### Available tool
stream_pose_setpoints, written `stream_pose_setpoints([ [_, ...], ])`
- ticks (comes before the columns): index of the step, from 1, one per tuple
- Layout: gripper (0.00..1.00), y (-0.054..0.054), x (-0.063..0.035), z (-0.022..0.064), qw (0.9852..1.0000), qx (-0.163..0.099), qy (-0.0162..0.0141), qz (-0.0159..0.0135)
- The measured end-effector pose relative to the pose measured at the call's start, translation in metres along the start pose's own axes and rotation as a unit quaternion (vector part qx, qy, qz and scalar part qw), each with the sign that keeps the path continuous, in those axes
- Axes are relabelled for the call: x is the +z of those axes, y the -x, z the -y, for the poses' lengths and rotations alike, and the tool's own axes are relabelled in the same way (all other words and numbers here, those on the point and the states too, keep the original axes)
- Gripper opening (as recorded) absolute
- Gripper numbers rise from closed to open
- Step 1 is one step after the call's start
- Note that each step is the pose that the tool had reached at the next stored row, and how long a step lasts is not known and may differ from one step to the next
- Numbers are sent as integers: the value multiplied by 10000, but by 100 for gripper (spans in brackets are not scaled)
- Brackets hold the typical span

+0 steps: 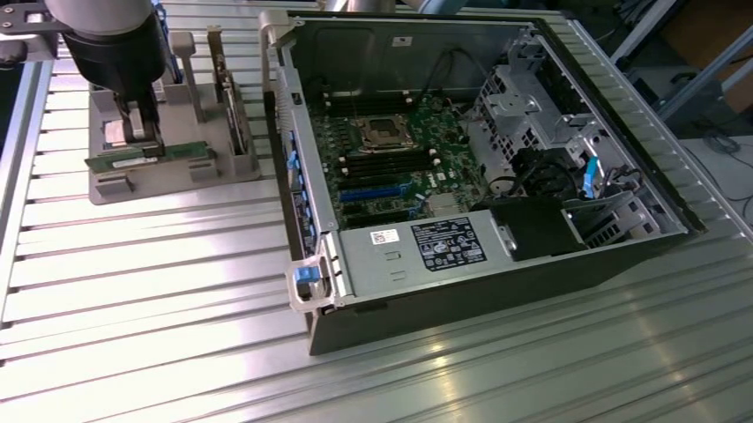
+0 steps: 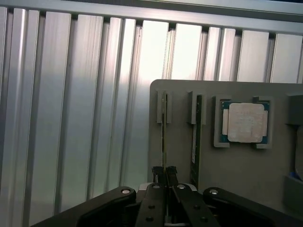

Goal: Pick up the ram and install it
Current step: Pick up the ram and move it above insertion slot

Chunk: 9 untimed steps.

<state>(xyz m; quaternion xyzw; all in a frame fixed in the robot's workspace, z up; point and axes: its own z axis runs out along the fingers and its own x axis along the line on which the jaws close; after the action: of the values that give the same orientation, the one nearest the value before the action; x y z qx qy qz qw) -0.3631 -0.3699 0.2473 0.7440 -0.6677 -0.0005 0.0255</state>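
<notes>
**A:** Status of the pincer point(image 2: 164, 171)?

**B:** Tips drawn together, clamped on the top edge of the ram point(image 2: 163, 137). The thin green stick runs straight between the two tips.

**A:** Where does the ram sit?

**B:** On edge just above its slot in the grey holder point(image 1: 176, 181), the outermost slot near the holder's rim. The second stick point(image 2: 196, 137) stands in the neighbouring slot, just beside it and untouched. The square processor chip point(image 2: 245, 122) lies in its own pocket further in.

**A:** Holder position?

**B:** On the ribbed metal worktop point(image 1: 141, 291), at the exterior view's left. The open computer case point(image 1: 471, 291) is well apart from it, towards the exterior view's right.

**A:** Progress?

**B:** My judgement: early. The grip is made, and the ram is lifted just clear of its slot. The whole carry across to the case and the seating on the board point(image 1: 389, 167) are left. The long dark memory slots beside the socket look unfilled.
</notes>
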Motion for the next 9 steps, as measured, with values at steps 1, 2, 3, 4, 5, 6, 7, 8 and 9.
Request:
stream_pose_setpoints([
  [1, 12, 0, -12, 0, 10000, 0, 0, 0],
  [2, 12, -1, -17, 0, 10000, 0, -1, 0],
  [3, 12, -1, -21, -1, 10000, 0, 0, 0],
  [4, 12, -1, -25, -1, 10000, 0, 0, 0],
  [5, 12, -1, -30, -1, 10000, 0, 0, 0],
  [6, 12, -1, -35, -1, 10000, 0, -1, 0],
  [7, 12, -1, -45, -1, 10000, 0, -1, 0],
  [8, 12, -2, -52, -2, 10000, 0, 0, 0],
  [9, 12, -2, -56, -2, 10000, 0, -1, 0],
])
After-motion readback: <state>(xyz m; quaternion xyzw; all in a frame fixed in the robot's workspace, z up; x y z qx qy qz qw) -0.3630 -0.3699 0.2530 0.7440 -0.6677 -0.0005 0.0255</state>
